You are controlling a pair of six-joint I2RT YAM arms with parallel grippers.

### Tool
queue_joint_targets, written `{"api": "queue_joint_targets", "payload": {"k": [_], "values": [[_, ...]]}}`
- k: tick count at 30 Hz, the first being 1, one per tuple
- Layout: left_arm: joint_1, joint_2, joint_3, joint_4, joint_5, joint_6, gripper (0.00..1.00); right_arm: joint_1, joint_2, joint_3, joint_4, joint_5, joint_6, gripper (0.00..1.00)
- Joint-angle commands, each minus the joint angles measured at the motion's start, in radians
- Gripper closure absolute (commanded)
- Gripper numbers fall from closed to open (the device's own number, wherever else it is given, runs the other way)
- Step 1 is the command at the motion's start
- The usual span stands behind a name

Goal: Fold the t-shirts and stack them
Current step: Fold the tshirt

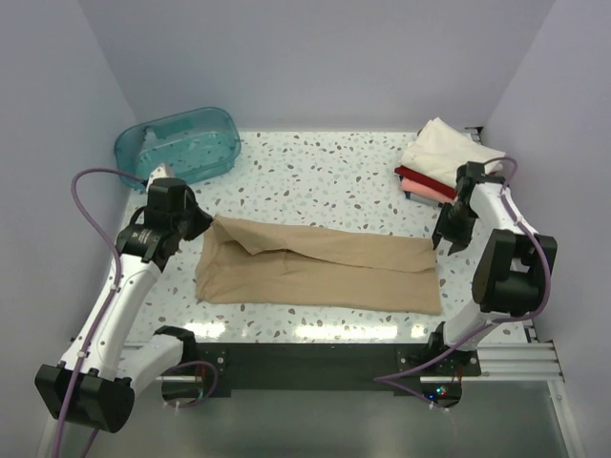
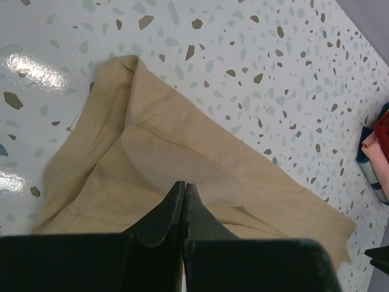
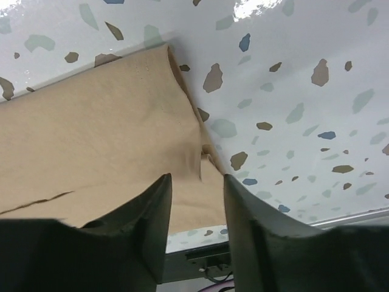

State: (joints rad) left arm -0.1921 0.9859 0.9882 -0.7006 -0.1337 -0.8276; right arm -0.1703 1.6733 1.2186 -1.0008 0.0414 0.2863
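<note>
The tan t-shirt (image 1: 325,267) was laid across the middle of the speckled table (image 1: 325,172), folded lengthwise into a long band running left to right, with a loose flap turned over near its left end. The left fingers (image 2: 173,210) were pressed fully together, tips meeting over the tan fabric beside that flap; whether any cloth was pinched between them could not be told. The right fingers (image 3: 152,213) were parted at the shirt's right end, and the cloth's edge and the table were seen through the gap between them, with nothing gripped. At the far right corner a cream-white shirt (image 1: 444,153) was stacked on a red shirt (image 1: 417,178) and a pink shirt (image 1: 425,192), all folded. A teal tub (image 1: 181,143) was placed at the far left corner, well apart from the shirts.
</note>
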Motion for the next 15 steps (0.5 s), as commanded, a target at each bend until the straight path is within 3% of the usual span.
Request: {"api": "queue_joint_targets", "payload": {"k": [1, 3, 7, 15], "values": [[0.005, -0.01, -0.019, 0.001, 0.011, -0.001, 1.0, 0.002, -0.092, 0.009, -0.024, 0.061, -0.004, 0.55], [0.005, -0.01, -0.025, 0.006, 0.02, 0.007, 1.0, 0.002, -0.125, 0.025, -0.019, 0.06, -0.006, 0.49], [0.005, 0.008, -0.026, 0.026, 0.042, 0.028, 1.0, 0.037, -0.15, 0.062, 0.002, 0.041, -0.004, 0.48], [0.026, 0.204, -0.028, 0.209, 0.106, 0.13, 1.0, 0.334, -0.058, 0.163, 0.105, -0.081, 0.063, 0.49]]}}
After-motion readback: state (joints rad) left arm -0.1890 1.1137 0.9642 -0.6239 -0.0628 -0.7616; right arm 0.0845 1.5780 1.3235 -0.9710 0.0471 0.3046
